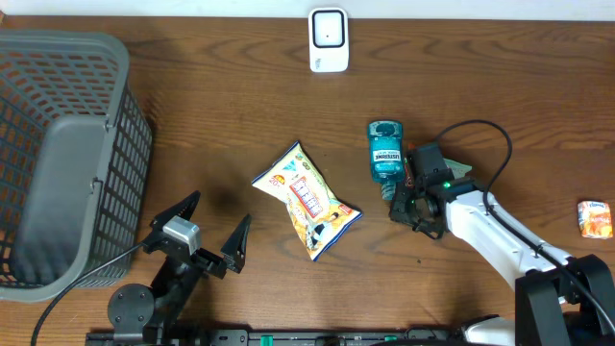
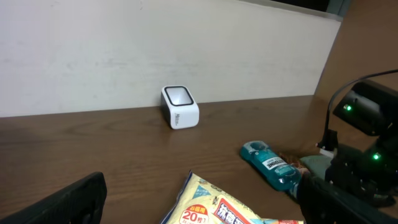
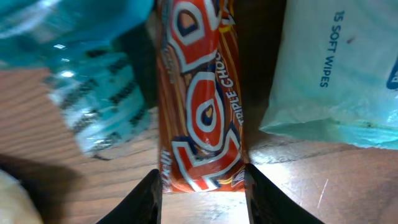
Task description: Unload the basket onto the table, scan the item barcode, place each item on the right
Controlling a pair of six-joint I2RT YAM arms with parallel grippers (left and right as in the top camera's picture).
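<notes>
Right wrist view first: chocolate bar (image 3: 202,106) lying lengthwise down the middle of the frame, its near end between the fingers of the right gripper (image 3: 202,186). Jaws drawn in to the wrapper's two long edges, pads right against it by the look; real pinch or mere contact, impossible to tell. Blue mouthwash bottle (image 3: 74,74) crowding the bar at upper left, pack of wipes (image 3: 336,68) at upper right, both just beside it. Overhead, same cluster right of centre, with the white barcode scanner (image 1: 328,40) well apart at top centre and a yellow snack bag (image 1: 307,200) mid-frame. Left gripper (image 1: 222,207) at lower left, jaws spread wide, holding nothing.

Step in hand, as judged: securing the bar for the scan. Close squarely on the edges, not the slick face; expect crinkly foil to slip or buckle. Lift straight up to clear bottle and wipes without dragging either. Once clear, find the barcode side, not visible here, and turn it toward the scanner window.
</notes>
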